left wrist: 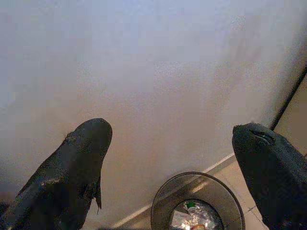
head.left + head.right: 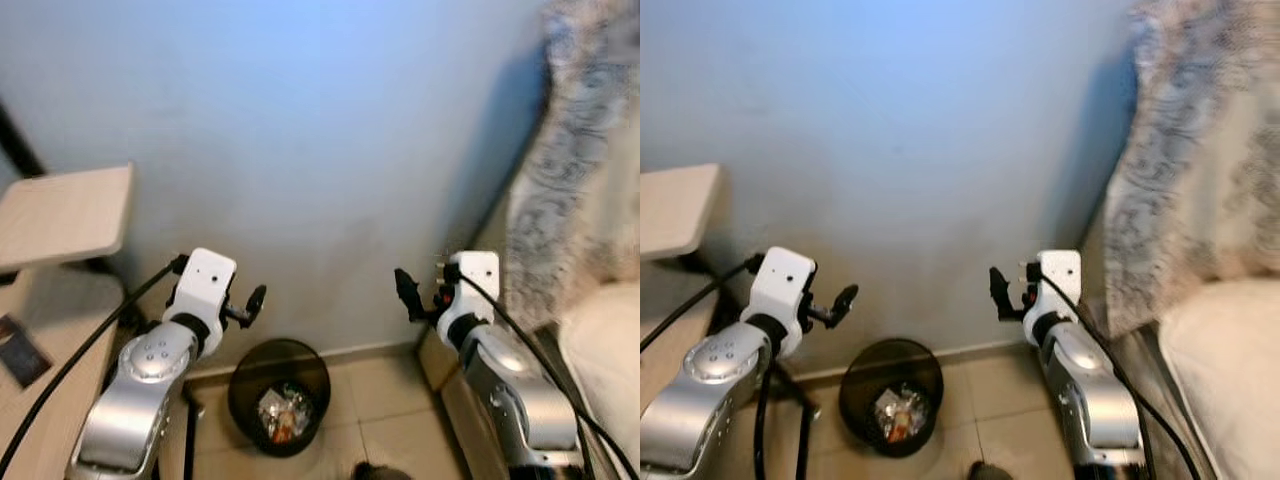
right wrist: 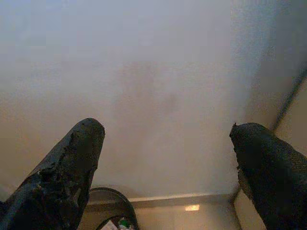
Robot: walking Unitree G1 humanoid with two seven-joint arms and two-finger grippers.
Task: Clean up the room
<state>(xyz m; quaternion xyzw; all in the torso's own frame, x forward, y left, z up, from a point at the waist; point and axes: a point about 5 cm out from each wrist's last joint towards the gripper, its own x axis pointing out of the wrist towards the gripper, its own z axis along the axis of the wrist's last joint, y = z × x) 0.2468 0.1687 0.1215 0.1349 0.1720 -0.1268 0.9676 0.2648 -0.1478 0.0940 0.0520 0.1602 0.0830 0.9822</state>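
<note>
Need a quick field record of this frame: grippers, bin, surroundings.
left gripper: open, empty, raised before the wall
right gripper: open, empty, raised before the wall
trash bin: black mesh, on the tiled floor against the wall, between the arms
bin contents: crumpled wrappers
wall: plain, pale
robot's left: wooden desk
robot's right: patterned fabric

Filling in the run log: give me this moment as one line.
left end effector: open, empty | right end effector: open, empty | bin: on floor by wall, trash inside | both raised above bin
</note>
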